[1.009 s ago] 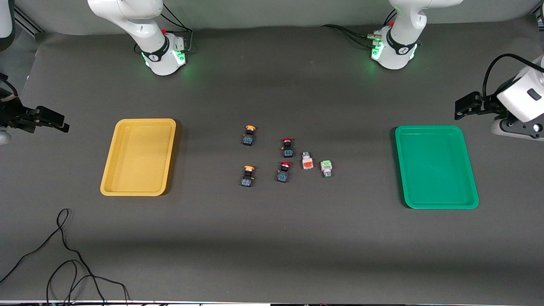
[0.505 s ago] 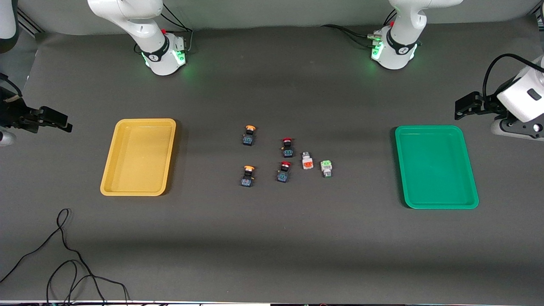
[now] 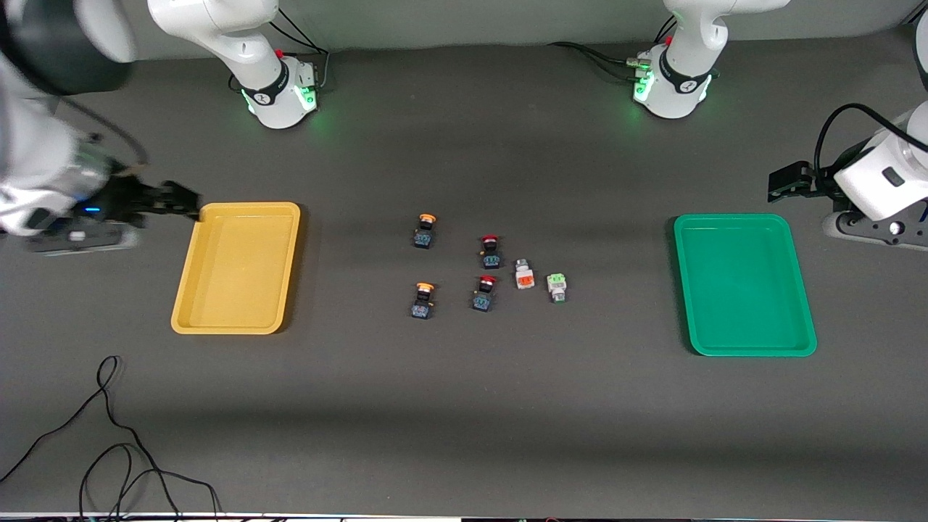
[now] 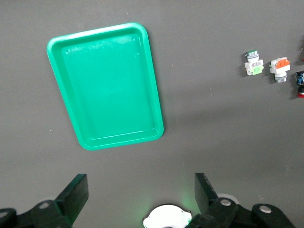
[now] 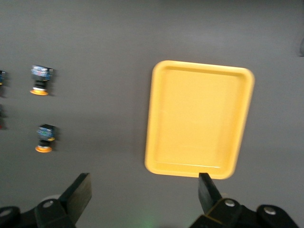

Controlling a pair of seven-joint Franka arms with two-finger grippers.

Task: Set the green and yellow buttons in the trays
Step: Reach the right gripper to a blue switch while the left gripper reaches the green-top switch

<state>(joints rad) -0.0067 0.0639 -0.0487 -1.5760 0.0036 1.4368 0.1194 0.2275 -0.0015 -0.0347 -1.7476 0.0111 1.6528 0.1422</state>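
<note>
Two yellow-capped black buttons (image 3: 425, 230) (image 3: 423, 300) stand mid-table, with a white button with an orange block (image 3: 523, 275) and one with a green block (image 3: 556, 287) beside them. The yellow tray (image 3: 235, 268) lies toward the right arm's end and the green tray (image 3: 743, 284) toward the left arm's end; both are bare. My right gripper (image 3: 185, 201) is open and empty over the table at the yellow tray's corner. My left gripper (image 3: 786, 181) is open and empty over the table beside the green tray. The right wrist view shows the yellow tray (image 5: 199, 118) and both yellow-capped buttons (image 5: 40, 78); the left wrist view shows the green tray (image 4: 107, 85) and the green-block button (image 4: 253, 64).
Two red-capped black switches (image 3: 491, 251) (image 3: 484, 293) stand between the yellow-capped and the white buttons. A loose black cable (image 3: 109, 435) lies near the front edge at the right arm's end. The arm bases (image 3: 279, 94) (image 3: 670, 90) stand along the table's back edge.
My right arm has swung in from the table's end, bringing its gripper up to the yellow tray's corner. My left gripper has shifted slightly. The buttons and trays have not moved.
</note>
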